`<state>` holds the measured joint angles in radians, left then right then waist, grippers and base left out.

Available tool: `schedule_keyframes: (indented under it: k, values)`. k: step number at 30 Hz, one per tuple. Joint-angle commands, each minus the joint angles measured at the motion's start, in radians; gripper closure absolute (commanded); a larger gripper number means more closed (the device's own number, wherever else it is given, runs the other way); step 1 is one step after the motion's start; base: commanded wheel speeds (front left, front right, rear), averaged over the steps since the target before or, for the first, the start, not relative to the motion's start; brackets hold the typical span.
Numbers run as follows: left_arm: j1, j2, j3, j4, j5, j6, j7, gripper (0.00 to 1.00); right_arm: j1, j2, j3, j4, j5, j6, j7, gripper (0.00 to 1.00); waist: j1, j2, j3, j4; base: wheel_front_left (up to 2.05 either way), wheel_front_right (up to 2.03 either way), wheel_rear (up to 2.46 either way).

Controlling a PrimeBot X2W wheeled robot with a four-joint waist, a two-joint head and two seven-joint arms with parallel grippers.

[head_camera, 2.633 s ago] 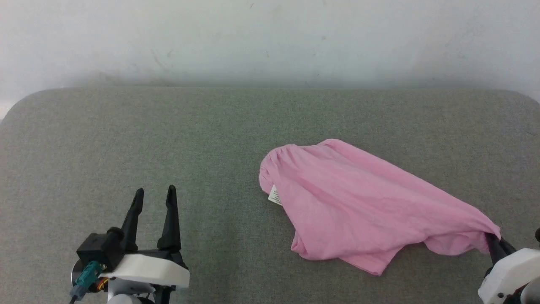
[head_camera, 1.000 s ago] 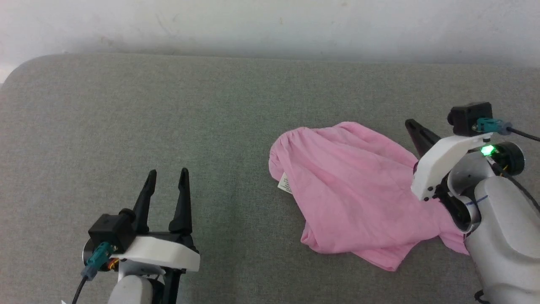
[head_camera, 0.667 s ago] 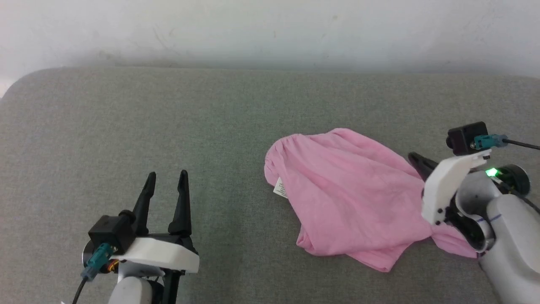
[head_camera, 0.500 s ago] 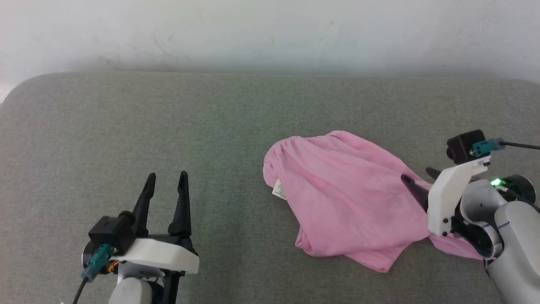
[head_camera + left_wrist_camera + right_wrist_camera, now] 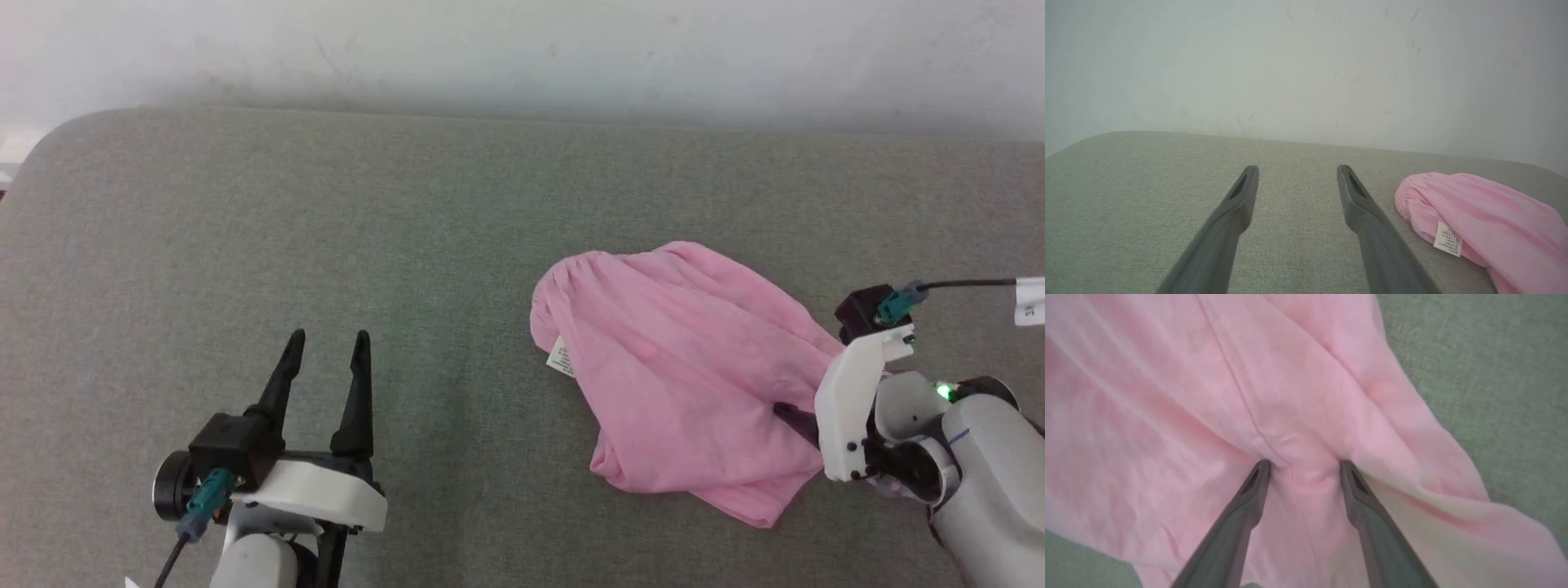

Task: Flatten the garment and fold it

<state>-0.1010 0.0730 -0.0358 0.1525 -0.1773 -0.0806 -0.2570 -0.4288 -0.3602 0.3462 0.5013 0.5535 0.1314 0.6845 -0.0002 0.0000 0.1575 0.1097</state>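
Observation:
The light pink garment [image 5: 678, 367] lies rumpled on the right half of the grey surface. Its gathered waistband [image 5: 545, 296] points left and its white label [image 5: 560, 357] sits at the left edge. My right gripper [image 5: 1304, 467] is open, both fingertips pressed onto the garment's right part with a small pleat of cloth between them. In the head view one dark finger [image 5: 790, 416] shows against the pink. My left gripper [image 5: 326, 336] stands open and empty well left of the garment. In the left wrist view the garment [image 5: 1486, 220] lies just right of the fingers.
The grey padded surface [image 5: 326, 212] has a rounded far-left corner, and a white wall [image 5: 522, 49] rises behind it. A dark cable with a white tag [image 5: 1030, 299] runs off to the right from my right wrist camera.
My right gripper let go of the garment's right corner, swung up over it and came down open on the cloth farther left. The head camera shifted. The left gripper stayed put.

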Motion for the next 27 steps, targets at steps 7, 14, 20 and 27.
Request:
schedule_keyframes:
  k: [7, 14, 20, 27]
  values:
    - [-0.012, 0.021, -0.01, -0.012, 0.05, 0.026, -0.005, 0.0, -0.027, 0.002, 0.014, 0.037, -0.008, -0.001, -0.072, 1.0, 0.0002, 0.0, 0.009, 0.027, 0.0, 0.0, 0.0]
    - [-0.01, 0.045, -0.02, -0.018, 0.092, 0.042, -0.005, 0.0, -0.129, 0.004, -0.043, 0.039, -0.094, -0.001, -0.29, 1.0, 0.0002, 0.0, 0.001, 0.048, 0.0, 0.0, 0.0]
    - [-0.011, 0.053, -0.024, -0.031, 0.098, 0.044, -0.005, 0.0, -0.177, 0.045, -0.058, 0.148, -0.127, -0.001, -0.41, 0.65, 0.0002, 0.0, 0.017, 0.065, 0.0, 0.0, 0.0]
    - [-0.001, 0.047, -0.024, -0.035, 0.079, 0.036, -0.005, 0.0, -0.159, 0.097, -0.075, 0.215, -0.159, -0.001, -0.688, 0.0, 0.0002, 0.0, 0.003, 0.05, 0.0, 0.0, 0.0]
